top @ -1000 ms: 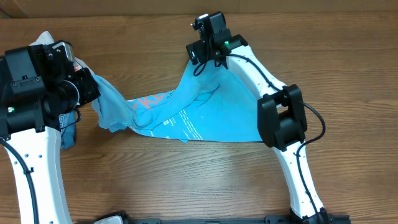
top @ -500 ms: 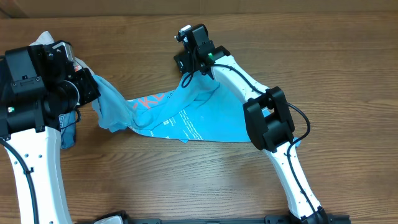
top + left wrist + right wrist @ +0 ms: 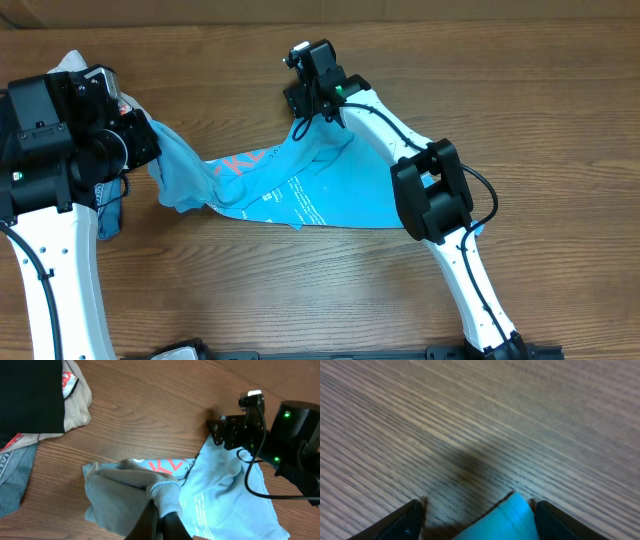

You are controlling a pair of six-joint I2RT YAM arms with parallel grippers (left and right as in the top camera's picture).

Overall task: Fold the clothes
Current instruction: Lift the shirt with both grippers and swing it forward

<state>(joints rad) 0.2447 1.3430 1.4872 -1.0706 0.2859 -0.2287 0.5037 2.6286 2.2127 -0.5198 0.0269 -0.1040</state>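
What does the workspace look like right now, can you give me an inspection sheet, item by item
Surface: wooden table, bare wood grain around the cloth.
Job's things: sky-blue T-shirt stretched out between both arms, red lettering showing, not folded.
Clutter: black garment, beige garment and blue jeans piled at the left edge.
Grippers: left gripper jaws shut on a bunched T-shirt end; right gripper closing on a T-shirt corner between its jaws.
Cables: black cable along the right arm.
Surroundings: nothing seen.

Our left gripper [image 3: 156, 519] is pinched shut on the T-shirt [image 3: 330, 195]'s left end; our right gripper [image 3: 477, 510] is closing on its far corner, arm outstretched.
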